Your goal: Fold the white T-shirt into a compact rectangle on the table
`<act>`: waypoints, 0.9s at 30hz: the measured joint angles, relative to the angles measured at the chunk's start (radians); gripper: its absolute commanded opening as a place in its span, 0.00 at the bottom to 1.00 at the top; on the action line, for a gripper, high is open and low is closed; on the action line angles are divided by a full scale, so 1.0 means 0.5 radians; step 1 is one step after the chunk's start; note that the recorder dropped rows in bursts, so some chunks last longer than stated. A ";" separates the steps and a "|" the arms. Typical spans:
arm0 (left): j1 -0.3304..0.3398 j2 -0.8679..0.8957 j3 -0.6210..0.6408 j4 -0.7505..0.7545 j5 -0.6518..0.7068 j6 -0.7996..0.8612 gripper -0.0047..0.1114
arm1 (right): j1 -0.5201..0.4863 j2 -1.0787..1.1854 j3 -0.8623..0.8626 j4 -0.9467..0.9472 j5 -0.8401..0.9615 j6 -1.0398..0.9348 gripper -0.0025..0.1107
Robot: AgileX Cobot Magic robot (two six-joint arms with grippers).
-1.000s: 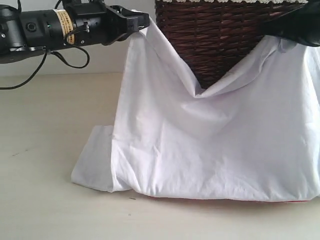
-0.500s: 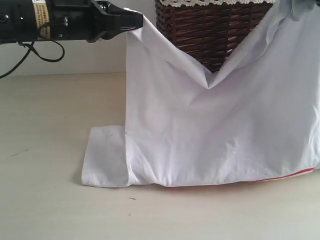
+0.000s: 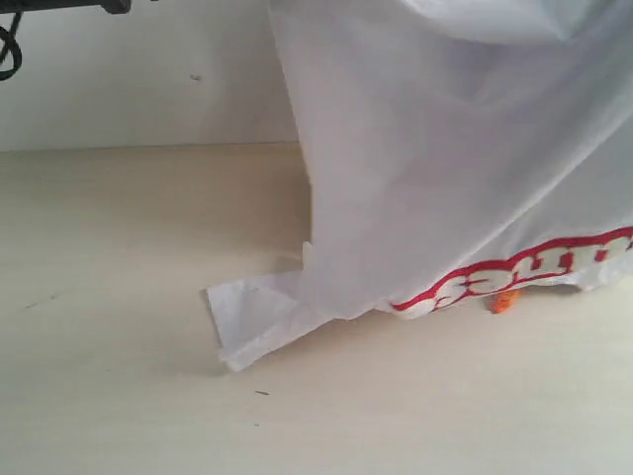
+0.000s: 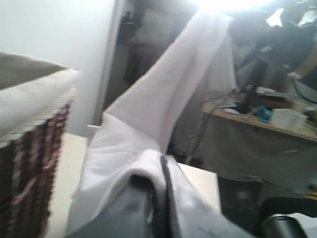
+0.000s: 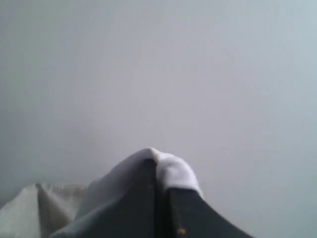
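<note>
At the left claw: the left gripper [image 4: 159, 191] has its jaws together, clamped on a bunched edge of the white T-shirt [image 4: 163, 114]. Cloth wraps over both fingers.
At the right claw: the right gripper [image 5: 157, 193] has its jaws together, pinching a fold of the same shirt. White fabric caps the fingertips.
Between the claws: the left wrist view shows the fabric rising away from the grip, the right one shows it dropping away. The exterior view shows one wide hanging sheet, with both grips above the frame.
Garment position: most of the shirt hangs in the air. The band of red lettering [image 3: 514, 269] sits low, just above the table [image 3: 119, 247].
Contact with table: one sleeve [image 3: 257, 317] lies on the surface, creased and partly turned over.
Under the hem: a small orange item [image 3: 502, 302] is just beside the lettering. It cannot be identified.
Surroundings: a wicker basket [image 4: 29, 163] with pale trim stands near the left grip. A plain wall [image 3: 148, 79] stands behind the table.
Done, as judged: both edges are gripped and the shirt is raised. No finished fold shows.
Left, as judged: lay the cloth flat, turn in the sleeves, fold the body into a compact rectangle, and release both grips.
Progress estimate: early stage.
</note>
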 measured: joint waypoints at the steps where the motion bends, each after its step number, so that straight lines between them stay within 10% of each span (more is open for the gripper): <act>1: -0.068 -0.008 0.000 0.003 -0.018 -0.022 0.04 | 0.000 -0.046 -0.020 0.000 0.051 -0.044 0.02; 6: -0.500 0.032 0.000 -0.074 0.061 0.026 0.04 | 0.000 -0.139 -0.184 0.262 0.378 -0.539 0.02; 13: -0.951 0.106 0.005 -0.423 0.417 0.294 0.04 | -0.003 0.243 -0.610 1.561 0.594 -1.932 0.02; 19: -1.056 0.075 0.212 -0.167 0.662 0.037 0.04 | -0.003 0.742 -0.949 3.231 0.935 -3.511 0.02; 27: -1.030 0.061 0.865 -0.350 0.949 0.120 0.04 | 0.393 0.981 -1.000 4.574 1.154 -4.645 0.02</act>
